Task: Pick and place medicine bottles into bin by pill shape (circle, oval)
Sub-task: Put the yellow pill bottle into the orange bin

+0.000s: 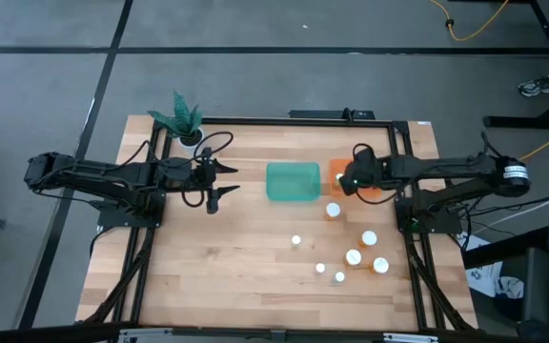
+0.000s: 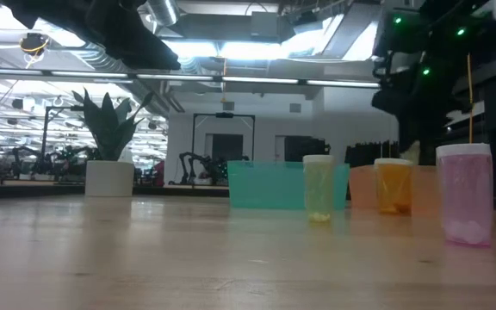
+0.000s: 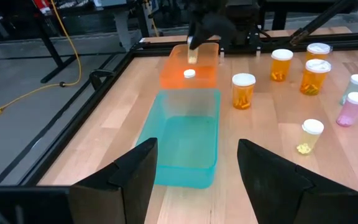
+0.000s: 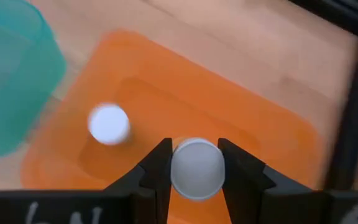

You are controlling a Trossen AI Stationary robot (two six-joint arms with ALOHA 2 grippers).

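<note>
Above the translucent orange plastic bin (image 4: 185, 118) near the tabletop's far edge, right gripper (image 4: 194, 163) pinching a white-capped medicine bottle (image 4: 196, 168), left gripper (image 1: 219, 183) partly open, idle beside the teal bin (image 1: 293, 181).

Even, bright overhead light is seen on the surface (image 1: 236, 248) in the high view, with only faint, short shadows under the arms. In the low view, strong glare is thrown by ceiling light strips (image 2: 231, 47) from 10 to 1 o'clock; the arms are reduced to dark silhouettes, and soft sheen is caught on the wood in front. The right wrist view is heavily blurred: the orange bin (image 4: 185, 118) and a white cap (image 4: 109, 123) are smeared, most at 9 o'clock. The left wrist view is fairly sharp, with mild edge bending.
</note>
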